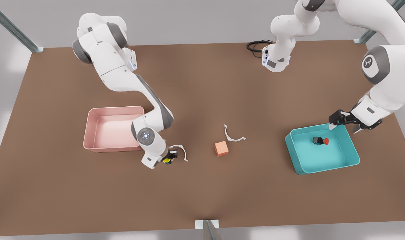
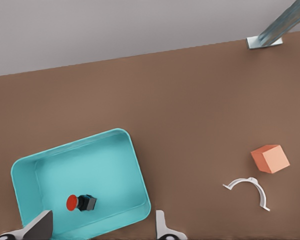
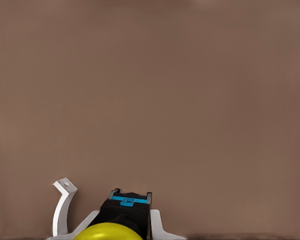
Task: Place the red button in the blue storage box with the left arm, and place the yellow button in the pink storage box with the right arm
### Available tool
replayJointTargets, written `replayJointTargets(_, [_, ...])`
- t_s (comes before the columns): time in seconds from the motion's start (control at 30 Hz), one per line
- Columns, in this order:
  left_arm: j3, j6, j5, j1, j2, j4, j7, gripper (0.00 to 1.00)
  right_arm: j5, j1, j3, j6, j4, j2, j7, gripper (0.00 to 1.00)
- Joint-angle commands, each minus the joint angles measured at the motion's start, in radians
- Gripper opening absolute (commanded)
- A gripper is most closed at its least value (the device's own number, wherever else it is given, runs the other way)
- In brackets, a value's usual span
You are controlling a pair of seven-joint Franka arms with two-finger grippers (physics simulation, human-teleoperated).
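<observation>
Brown table (image 1: 202, 186) stretched under both arms, with the pink storage box (image 1: 113, 146) toward the front view's left and the blue storage box (image 1: 302, 166) toward its right. The red button (image 1: 321, 141) lay on its side on the floor of the blue storage box, also seen in the left wrist view (image 2: 80, 202), touching no wall. The left gripper (image 1: 343, 125) hung over the far rim of that box with its fingers (image 2: 40, 225) spread wide apart and nothing between them. The right gripper (image 1: 169, 157) was low at the table just beside the near corner of the pink storage box, outside it, and its fingers (image 3: 155, 225) were closed against the black body of the yellow button (image 1: 166, 160), whose yellow cap filled the lower edge of the right wrist view (image 3: 112, 231). A white curved clip (image 1: 182, 151) lay right beside that gripper, touching or nearly so. Between the two boxes sat an orange cube (image 1: 221, 148), and a second white curved clip (image 1: 232, 135) lay near it on its far side, apart from it. A black cable (image 1: 256, 45) looped at the far edge of the table.
</observation>
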Motion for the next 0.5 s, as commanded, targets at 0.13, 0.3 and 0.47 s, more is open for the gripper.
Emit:
replayJointTargets(0.13, [-0.001,-0.170,0.030,-0.021,0.003,0.005,-0.253,1.00,-0.009,-0.115,0.021,-0.021,-0.370,-0.301,0.008,0.40])
replayJointTargets(0.3, [-0.001,-0.170,0.030,-0.021,0.003,0.005,-0.253,1.00,-0.010,-0.207,0.023,0.144,-0.723,-0.487,-0.102,0.41])
replayJointTargets(0.47, [-0.001,-0.167,0.056,-0.036,0.010,0.005,-0.250,1.00,-0.009,-0.321,0.029,0.141,-0.759,-0.477,-0.233,0.45])
